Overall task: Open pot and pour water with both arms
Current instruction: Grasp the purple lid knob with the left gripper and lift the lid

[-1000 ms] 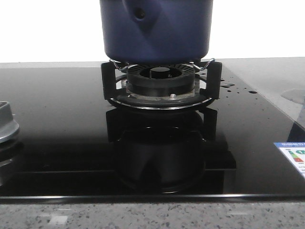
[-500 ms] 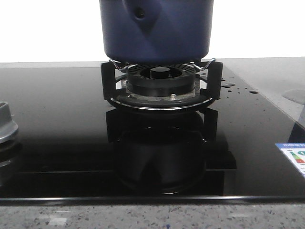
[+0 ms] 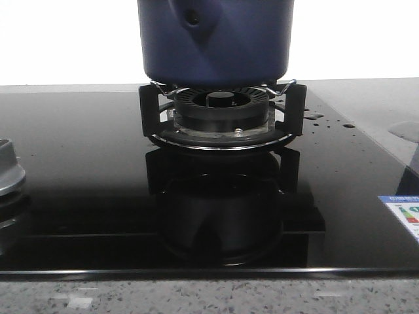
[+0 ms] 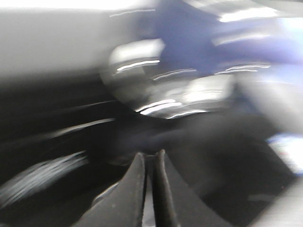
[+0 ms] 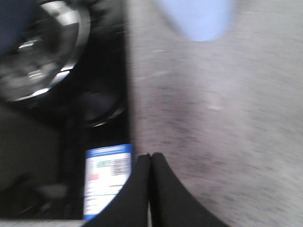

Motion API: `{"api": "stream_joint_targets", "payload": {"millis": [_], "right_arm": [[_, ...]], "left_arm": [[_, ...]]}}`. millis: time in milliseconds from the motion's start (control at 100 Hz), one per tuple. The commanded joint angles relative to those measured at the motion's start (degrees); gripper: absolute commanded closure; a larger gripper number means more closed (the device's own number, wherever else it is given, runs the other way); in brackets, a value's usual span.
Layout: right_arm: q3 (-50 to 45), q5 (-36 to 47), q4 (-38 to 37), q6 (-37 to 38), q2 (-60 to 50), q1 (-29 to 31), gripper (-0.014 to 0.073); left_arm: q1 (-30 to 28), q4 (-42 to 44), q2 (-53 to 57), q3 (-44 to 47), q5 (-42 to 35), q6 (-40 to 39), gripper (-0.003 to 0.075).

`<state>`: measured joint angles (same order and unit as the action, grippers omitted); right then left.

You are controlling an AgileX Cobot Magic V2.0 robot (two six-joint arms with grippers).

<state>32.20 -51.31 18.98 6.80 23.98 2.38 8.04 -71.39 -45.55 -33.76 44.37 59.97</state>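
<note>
Two arms are absent from the front view, where the pot (image 3: 214, 40) is seen resting on the burner stand (image 3: 221, 118), unopened. In each wrist view, empty fingers (image 4: 147, 163) (image 5: 149, 161) are pressed together; the lid must be reached next.

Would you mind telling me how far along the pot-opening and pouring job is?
Nothing looks done yet: the pot sits on the burner stand. In hand: both wrist views blur, the left hand and right hand shut and empty. Opening and pouring remain.
</note>
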Motion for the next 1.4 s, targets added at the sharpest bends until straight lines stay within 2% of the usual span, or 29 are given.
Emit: {"api": "stream_joint_targets", "payload": {"millis": [0,120,190,240,310,430,510,550,620,720,860,1090,1390], "right_arm": [[3.0,4.8,5.8,-7.1,1.0,-1.3,0.0665],[4.4,8.9,6.1,-14.3,1.0,-2.1,0.0665],[4.7,12.0,5.9,-15.7,1.0,-2.1,0.0664],[4.7,13.8,5.9,-15.7,1.0,-2.1,0.0663],[4.7,15.7,5.9,-15.7,1.0,-2.1,0.0628],[4.7,16.8,5.9,-15.7,1.0,-2.1,0.0482],[4.7,17.1,5.8,-15.7,1.0,-2.1,0.0326],[4.7,17.4,5.8,-15.7,1.0,-2.1,0.0235],[4.7,17.7,5.8,-15.7,1.0,-2.1,0.0097],[4.7,17.8,5.8,-15.7,1.0,-2.1,-0.0009],[4.7,17.8,5.8,-15.7,1.0,-2.1,-0.0020],[4.7,17.8,5.8,-15.7,1.0,-2.1,-0.0020],[4.7,17.8,5.8,-15.7,1.0,-2.1,-0.0020]], "left_arm": [[0.0,-12.2,-3.5,-4.2,3.5,11.5,0.0738],[0.0,-14.1,-8.3,-8.7,4.7,19.4,0.0738],[0.9,-14.1,-10.9,-11.6,4.8,24.6,0.0734],[2.2,-14.1,-12.8,-13.7,5.2,28.8,0.0703],[4.3,-14.1,-15.6,-16.7,5.8,34.1,0.0604],[7.1,-14.1,-20.3,-21.7,4.7,36.8,0.0377],[8.0,-14.1,-23.5,-25.0,2.7,36.8,0.0262],[8.3,-14.1,-24.7,-26.2,1.8,36.8,0.0228],[8.4,-14.1,-26.9,-28.5,0.8,36.8,0.0213],[8.4,-15.8,-30.0,-31.5,-0.1,36.8,0.0214],[8.4,-17.5,-34.5,-35.9,0.2,36.8,0.0213],[8.4,-19.4,-42.2,-42.7,6.6,37.2,0.0178],[9.8,-20.8,-47.0,-44.2,7.0,39.2,0.0161]]}}
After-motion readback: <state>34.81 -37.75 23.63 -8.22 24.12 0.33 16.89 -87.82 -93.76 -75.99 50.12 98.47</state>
